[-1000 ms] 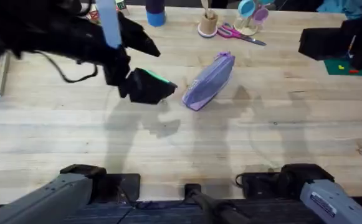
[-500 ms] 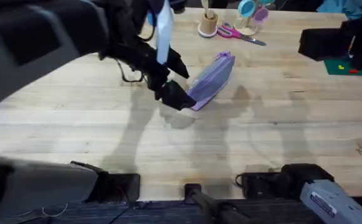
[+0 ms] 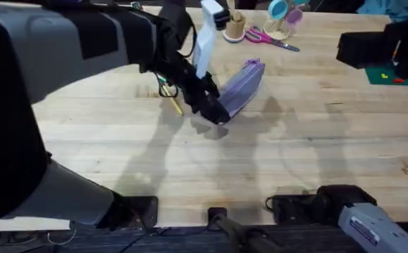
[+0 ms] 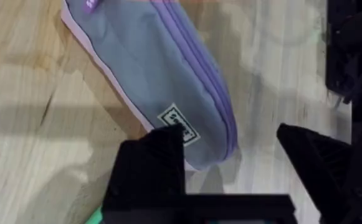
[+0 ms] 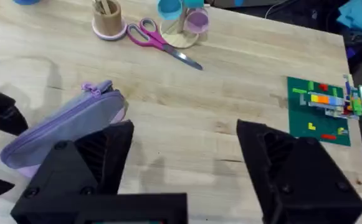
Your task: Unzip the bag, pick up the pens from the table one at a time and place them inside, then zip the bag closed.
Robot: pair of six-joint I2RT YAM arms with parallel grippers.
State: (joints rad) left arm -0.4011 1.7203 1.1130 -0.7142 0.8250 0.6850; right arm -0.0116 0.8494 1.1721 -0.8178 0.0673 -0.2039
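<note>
A: Overhead, where does the bag (image 3: 237, 90) lie?
B: On the table (image 3: 295, 161), far centre, slanted, zipper closed along its top; its near end sits just at the left gripper (image 3: 214, 109).

A: State of that gripper?
B: Jaws spread wide, nothing held; in the left wrist view the bag's labelled end (image 4: 187, 124) lies between the two black fingers (image 4: 149, 168), one finger overlapping it.

A: And the pens?
B: A yellow pen (image 3: 173, 104) lies on the wood beside the left arm, partly hidden.

A: Right gripper (image 5: 187, 165)?
B: Raised at the table's far right, jaws wide apart, empty. Scissors (image 5: 162, 45) and a wooden cup (image 5: 108, 20) stand beyond the bag
</note>
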